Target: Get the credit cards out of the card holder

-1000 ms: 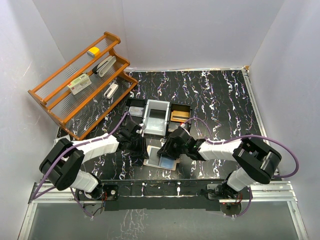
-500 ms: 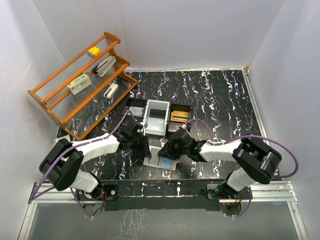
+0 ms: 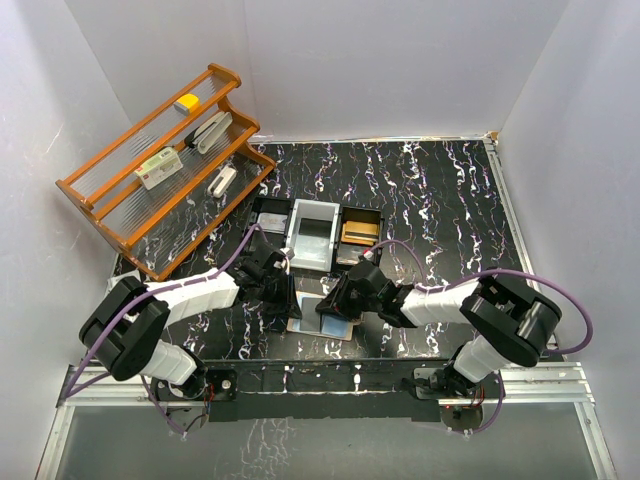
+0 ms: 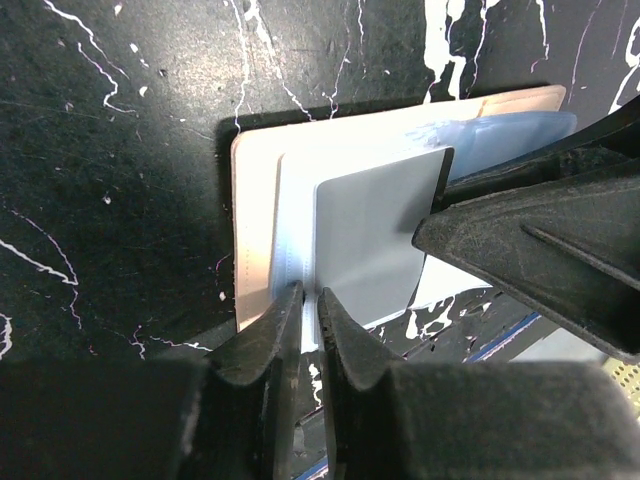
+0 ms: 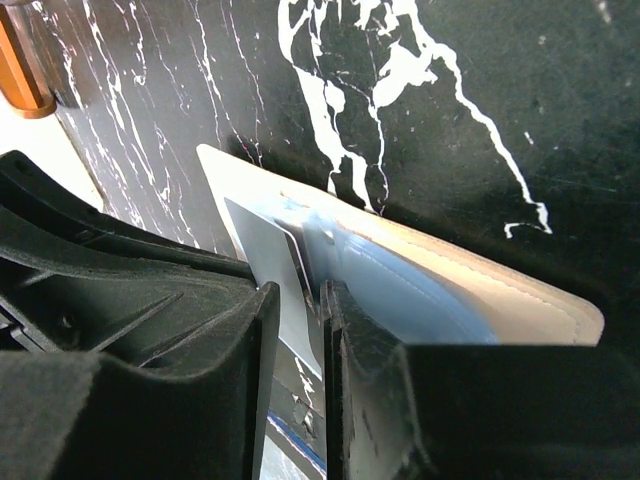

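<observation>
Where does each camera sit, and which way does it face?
Top external: above the near edge, facing down on the table; left arm, right arm show.
Left wrist: on left arm, facing down on the holder; left gripper shows.
Right wrist: on right arm, facing the holder slantwise; right gripper shows.
Shared: holder, card.

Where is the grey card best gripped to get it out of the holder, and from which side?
The exposed end of the card, outside the holder. Come edge-on from that end, one finger on each flat face: it is thin, its other end tucked inside, so it should slide straight out.
</observation>
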Tool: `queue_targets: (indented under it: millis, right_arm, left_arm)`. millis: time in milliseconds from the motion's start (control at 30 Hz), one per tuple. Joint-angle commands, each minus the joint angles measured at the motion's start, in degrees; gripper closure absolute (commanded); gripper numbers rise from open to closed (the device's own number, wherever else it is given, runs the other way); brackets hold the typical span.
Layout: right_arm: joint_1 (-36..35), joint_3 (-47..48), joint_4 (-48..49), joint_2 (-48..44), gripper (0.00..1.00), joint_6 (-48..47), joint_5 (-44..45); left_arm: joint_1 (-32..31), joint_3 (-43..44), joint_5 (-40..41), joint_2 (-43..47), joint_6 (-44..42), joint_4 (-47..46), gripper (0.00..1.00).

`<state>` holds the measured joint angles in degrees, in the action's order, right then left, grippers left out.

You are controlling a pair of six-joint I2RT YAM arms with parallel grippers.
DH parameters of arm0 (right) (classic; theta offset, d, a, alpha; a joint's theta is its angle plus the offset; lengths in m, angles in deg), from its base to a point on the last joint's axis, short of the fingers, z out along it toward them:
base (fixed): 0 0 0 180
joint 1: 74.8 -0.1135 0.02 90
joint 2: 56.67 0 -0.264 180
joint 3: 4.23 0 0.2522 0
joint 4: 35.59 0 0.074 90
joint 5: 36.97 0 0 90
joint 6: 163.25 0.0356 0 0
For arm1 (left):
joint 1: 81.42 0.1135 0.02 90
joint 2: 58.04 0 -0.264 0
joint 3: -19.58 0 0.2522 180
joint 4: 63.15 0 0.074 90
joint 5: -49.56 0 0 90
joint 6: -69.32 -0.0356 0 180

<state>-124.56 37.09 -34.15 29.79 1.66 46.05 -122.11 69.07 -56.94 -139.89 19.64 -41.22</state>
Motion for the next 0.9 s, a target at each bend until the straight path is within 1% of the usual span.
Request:
queue_targets:
  millis: [0, 100, 233, 367, 567, 633, 700, 867]
  right_arm:
    - [-0.2, -0.7, 4.4, -0.9, 0.77, -0.5, -2.5]
    - [0.2, -2.1, 5.5, -2.8, 0.74, -0.6, -3.0]
    - [1.0, -4.1, 11.6, -3.0, 0.88, -0.6, -6.9]
    - [1.1, -3.9, 14.2, -1.1, 1.0, -0.9, -10.2]
    - [2.0, -4.3, 14.1, -0.5, 1.0, -1.9, -11.7]
    - [3.1, -4.4, 12.4, -0.6, 1.0, -3.2, -13.5]
    - [3.8, -4.9, 10.5, -1.1, 1.0, -4.0, -13.5]
    - [6.3, -6.7, 10.3, -2.0, 0.99, -5.1, -15.9]
  left_arm:
    - [-0.6, -0.7, 2.8, -0.9, -0.7, 5.3, 0.89]
    - [-0.5, 0.0, 3.4, -1.2, -1.1, 6.0, 0.89]
    - [-0.6, 0.5, 3.2, -1.9, -1.4, 6.2, 0.89]
    - [-0.6, 0.8, 3.4, -2.1, -1.5, 6.4, 0.9]
    - [-0.6, 0.6, 3.9, -2.2, -1.2, 6.7, 0.9]
    - [-0.6, 0.3, 4.2, -1.9, -1.1, 6.8, 0.91]
    - [-0.6, 0.3, 4.5, -1.8, -1.0, 7.0, 0.91]
    - [-0.6, 0.0, 4.9, -1.5, -1.1, 6.8, 0.91]
